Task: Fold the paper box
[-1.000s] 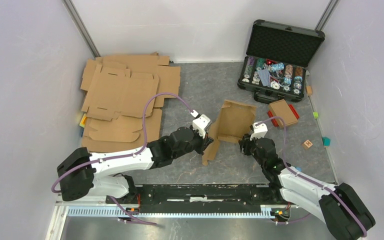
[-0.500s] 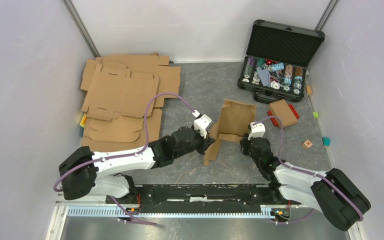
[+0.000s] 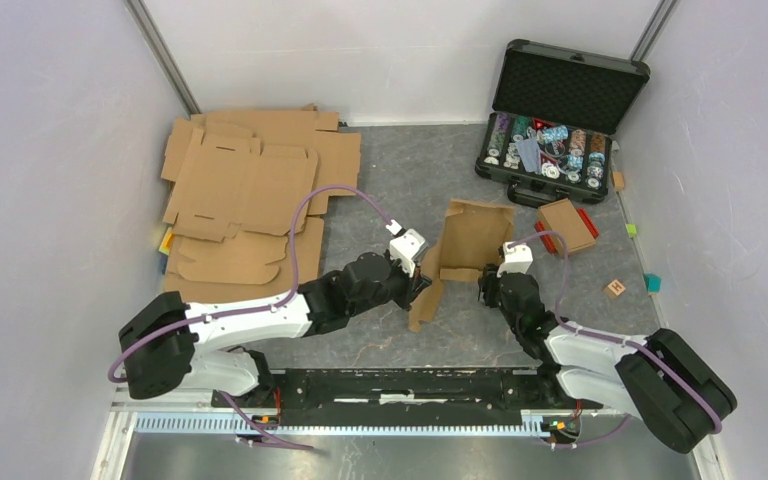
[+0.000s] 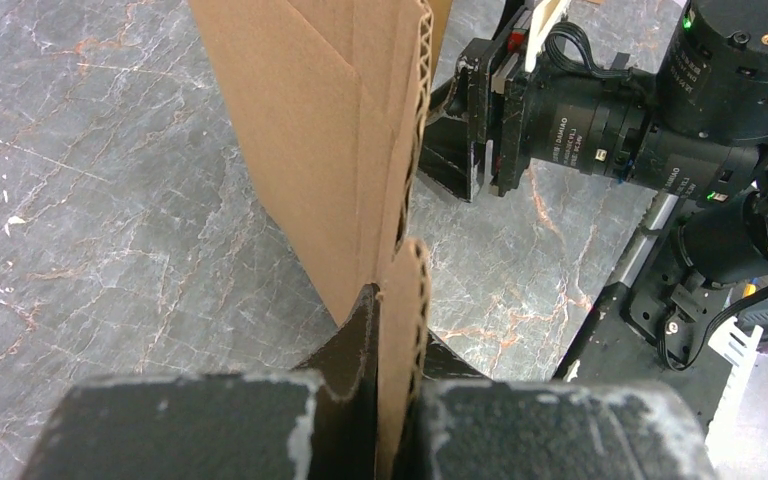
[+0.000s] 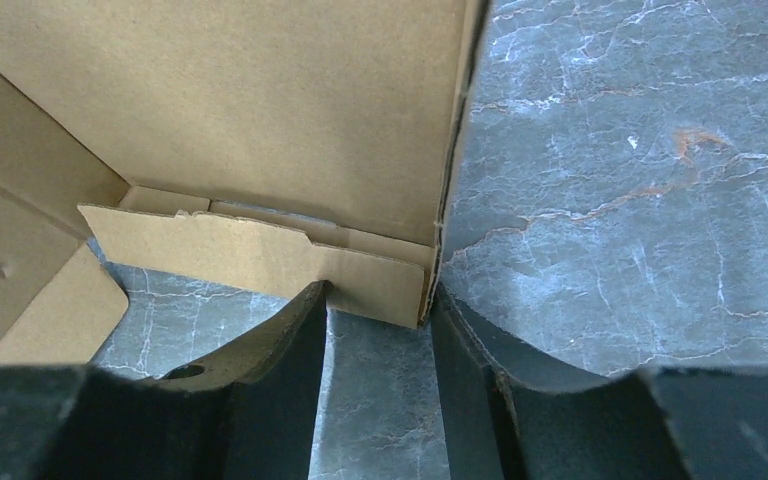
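Note:
The paper box (image 3: 472, 238) is a brown cardboard blank standing partly folded in the middle of the table, its panel tilted up. My left gripper (image 3: 421, 281) is shut on its left side flap; in the left wrist view the flap's corrugated edge (image 4: 405, 200) runs up from between the pinching fingers (image 4: 397, 312). My right gripper (image 3: 484, 286) is at the box's near right corner. Seen from the right wrist, its fingers (image 5: 377, 300) stand apart, with the end of a low front flap (image 5: 260, 258) lying across their tips and the right wall's edge (image 5: 452, 150) by the right finger.
A stack of flat cardboard blanks (image 3: 250, 190) fills the back left. An open black case of poker chips (image 3: 550, 140) stands at the back right. In front of that case lie a small folded box (image 3: 567, 225), a wooden cube (image 3: 615, 288) and a teal block (image 3: 652, 283).
My right gripper has shifted a little left, closer to the box's near corner; its jaws widened a little. The left gripper has kept its pinch on the flap.

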### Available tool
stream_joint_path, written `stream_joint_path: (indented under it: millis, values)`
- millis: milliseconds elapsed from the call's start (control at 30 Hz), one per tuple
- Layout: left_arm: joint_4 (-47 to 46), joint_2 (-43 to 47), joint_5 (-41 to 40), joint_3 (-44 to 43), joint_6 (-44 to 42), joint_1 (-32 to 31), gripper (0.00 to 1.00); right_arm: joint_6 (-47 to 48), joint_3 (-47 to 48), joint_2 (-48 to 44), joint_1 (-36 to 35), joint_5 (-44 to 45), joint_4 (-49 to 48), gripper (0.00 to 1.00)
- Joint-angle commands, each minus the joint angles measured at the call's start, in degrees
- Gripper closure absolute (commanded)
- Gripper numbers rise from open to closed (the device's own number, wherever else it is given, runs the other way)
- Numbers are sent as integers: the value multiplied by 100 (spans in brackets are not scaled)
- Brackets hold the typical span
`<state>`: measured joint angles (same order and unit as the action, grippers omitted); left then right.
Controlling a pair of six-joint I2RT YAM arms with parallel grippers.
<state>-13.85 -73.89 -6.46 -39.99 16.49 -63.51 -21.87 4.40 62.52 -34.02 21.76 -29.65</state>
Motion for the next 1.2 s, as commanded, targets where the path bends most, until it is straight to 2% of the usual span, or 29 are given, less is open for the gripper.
stream_joint_path:
  millis: [0,500,1167]
  values:
    - [145,-122,523,-150,278,-121,96,-237,161,37,-32,54,-479,52]
    - [181,-174,549,-190,276,-121,96,-425,245,178,-34,84,-735,39]
    - [172,-127,523,-138,275,-131,96,-871,384,263,-25,426,-791,41]
